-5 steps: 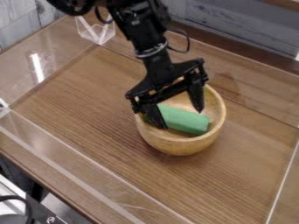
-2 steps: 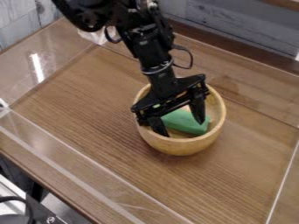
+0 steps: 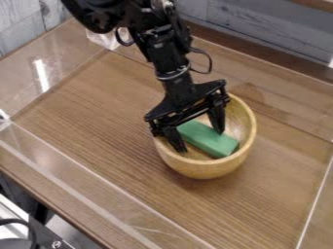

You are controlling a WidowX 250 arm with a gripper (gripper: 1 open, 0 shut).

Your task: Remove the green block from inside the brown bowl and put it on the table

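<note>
A light-brown wooden bowl (image 3: 208,163) sits on the wood-grain table (image 3: 92,126), right of centre. Inside it lies the green block (image 3: 212,142), tilted against the bowl's inner wall. My gripper (image 3: 193,124) hangs from the black arm, pointing steeply down into the bowl, open, its black fingers spread on either side of the block's upper left part. Whether the fingertips touch the block cannot be told. The block's near left end is partly hidden by a finger.
Low clear acrylic walls (image 3: 78,180) border the tabletop on the near and left sides. A grey plank wall (image 3: 274,24) stands behind. The arm's upper links (image 3: 124,19) lean in from the top left.
The gripper has sunk a little deeper into the bowl, its open fingers now straddling the green block. The block and bowl have shifted slightly.
</note>
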